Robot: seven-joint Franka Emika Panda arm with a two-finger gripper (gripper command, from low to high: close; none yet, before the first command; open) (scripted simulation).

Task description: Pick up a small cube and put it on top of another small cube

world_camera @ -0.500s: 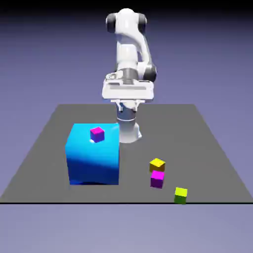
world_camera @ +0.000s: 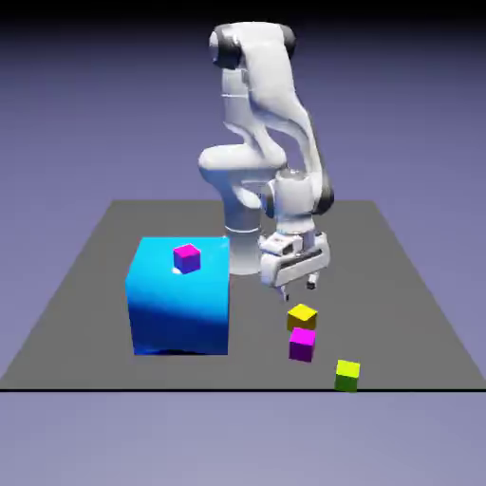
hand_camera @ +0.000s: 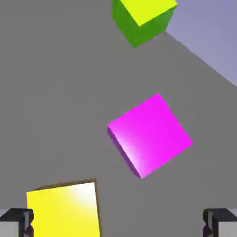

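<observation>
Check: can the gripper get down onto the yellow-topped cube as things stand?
Probably yes. The gripper hangs open just above the yellow-topped cube, nothing between them. The magenta cube sits close beside it but apart, so it may crowd one finger.

yellow-topped small cube [world_camera: 302,316], magenta cube [world_camera: 302,344], lime cube [world_camera: 347,374], bright blue cube [world_camera: 179,299]

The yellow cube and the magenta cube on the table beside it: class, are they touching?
Apart. In the hand view a strip of grey table separates the yellow cube from the magenta cube; the exterior view only makes them overlap.
</observation>
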